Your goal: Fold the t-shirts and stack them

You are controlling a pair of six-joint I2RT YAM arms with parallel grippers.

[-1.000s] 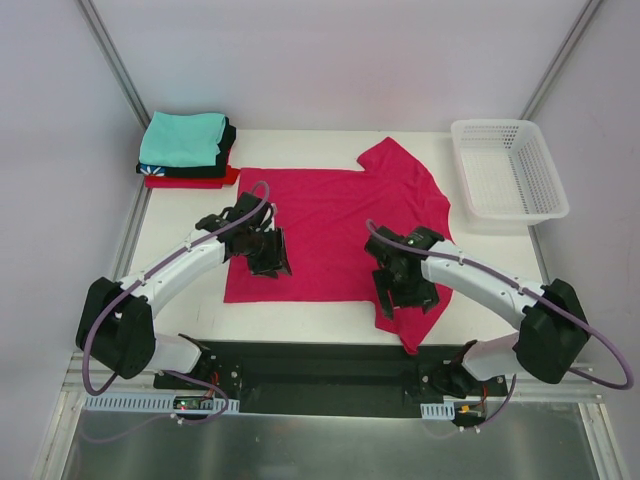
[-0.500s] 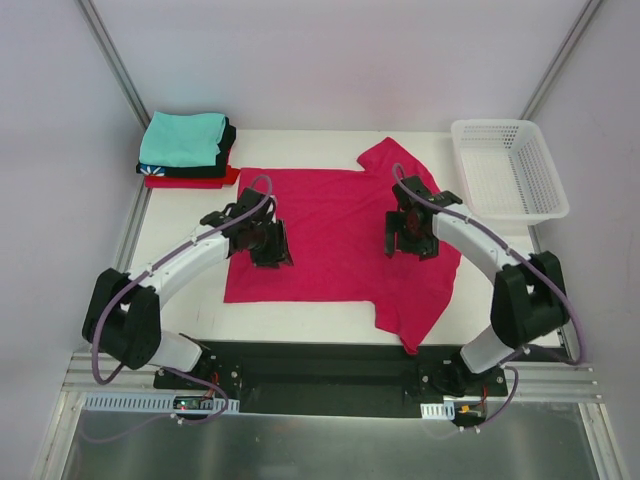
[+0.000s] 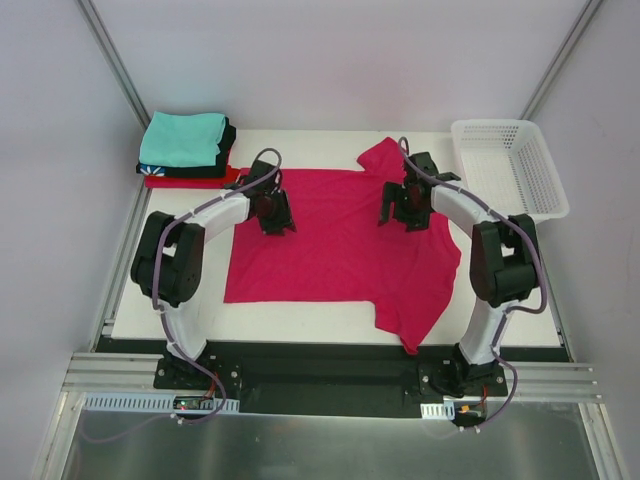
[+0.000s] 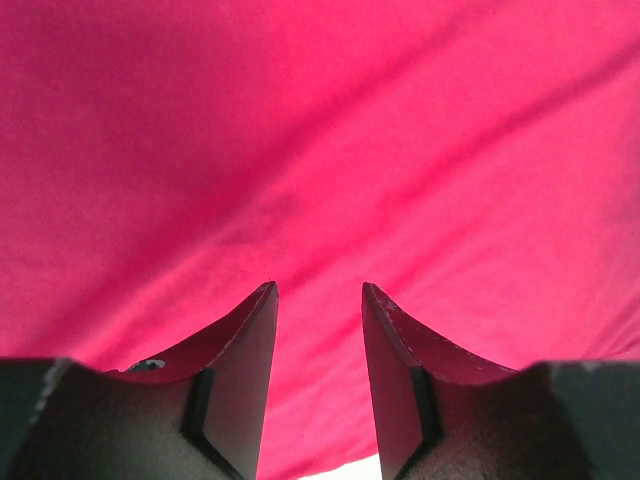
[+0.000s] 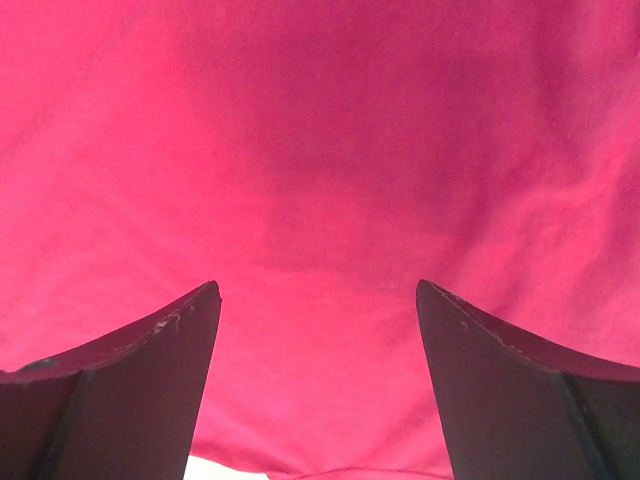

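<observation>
Done: folded stack, far left bench corner. Left: crimson shirt, flat, not yet folded. Left tool part-open, right tool wide; both empty.

White arm links, black joints (a purple cable along each).

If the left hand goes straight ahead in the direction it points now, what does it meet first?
Most likely the crimson-pink soft cloth t-shirt: in the left wrist view it fills everything ahead of the left hand. How near it is I cannot tell.
</observation>
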